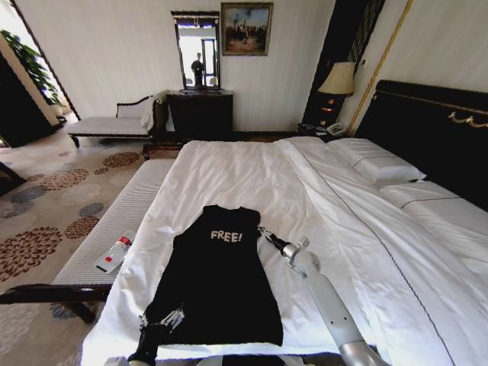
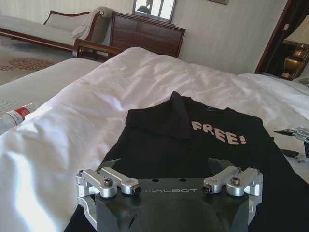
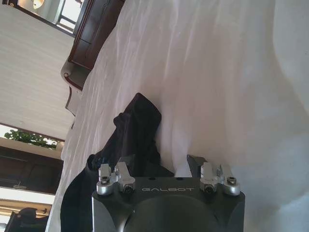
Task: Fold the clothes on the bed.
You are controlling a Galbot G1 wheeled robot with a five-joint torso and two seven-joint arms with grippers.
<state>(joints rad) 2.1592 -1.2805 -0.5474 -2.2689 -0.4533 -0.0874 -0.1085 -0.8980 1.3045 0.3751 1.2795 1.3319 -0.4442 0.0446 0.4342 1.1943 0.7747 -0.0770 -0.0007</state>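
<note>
— Where is the T-shirt [image 1: 221, 278]?
— On the white duvet [image 1: 252, 175] of the bed [image 1: 427, 252], near the foot edge, lying lengthwise with "FREE!" facing up. Both sleeves look folded in, but the body keeps its full width.

— Left gripper [image 1: 162, 320]?
— At the shirt's bottom hem, on its left corner. In the left wrist view the fingers [image 2: 219, 166] stand spread with shirt fabric under them; whether any cloth is caught I cannot tell.

— Right gripper [image 1: 264, 232]?
— Just beside the shirt's right shoulder, low over the duvet. Its fingers are apart, one by the bunched black cloth, holding nothing.

— Beyond the shirt?
— A bench [image 1: 114, 244] left of the bed carries a plastic bottle [image 1: 114, 254]. Pillows [image 1: 381, 164] lie farther right, by the headboard [image 1: 427, 130].
</note>
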